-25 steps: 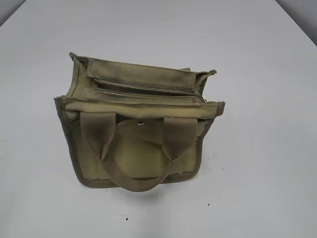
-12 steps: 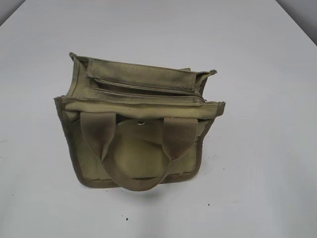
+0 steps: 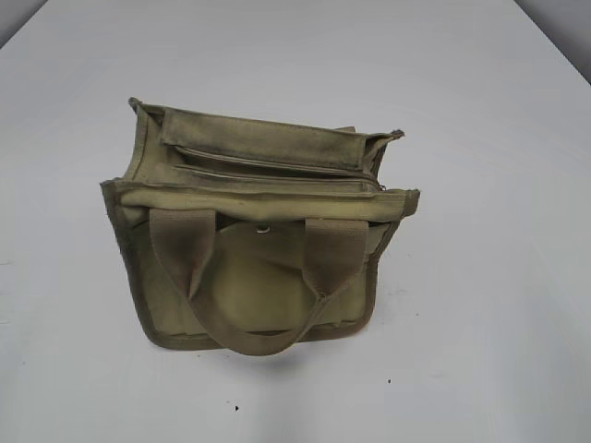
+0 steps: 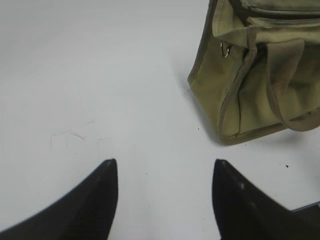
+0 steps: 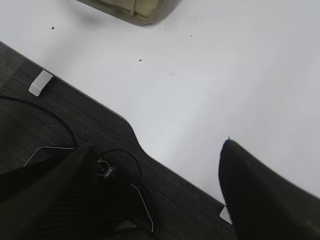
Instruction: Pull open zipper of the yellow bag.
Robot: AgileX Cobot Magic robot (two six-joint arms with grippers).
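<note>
Exterior view shows the yellow bag (image 3: pixel 254 240) standing at the centre of the frame on a smooth white table (image 3: pixel 480 305), a small boxy tote of smudged khaki canvas with darker olive binding along its edges. A wide webbing handle droops over its near face, the loop (image 3: pixel 254 318) sagging in a U towards the lower middle of the frame. Across the flat top runs the zipper (image 3: pixel 277 166), a thin pale line from left to right, and a small glint at its right end may be the pull tab. A round metal snap stud (image 3: pixel 263 229) sits just under the top hem between the handle straps. In the left wrist view the bag fills the upper right corner, and the left gripper (image 4: pixel 165 172) hangs at the bottom of the frame with its black tapered fingers spread apart over bare table, nothing between them. In the right wrist view the right gripper (image 5: pixel 157 152) stands wide and empty at the bottom, above the dark ribbed table edge (image 5: pixel 60 120)
</note>
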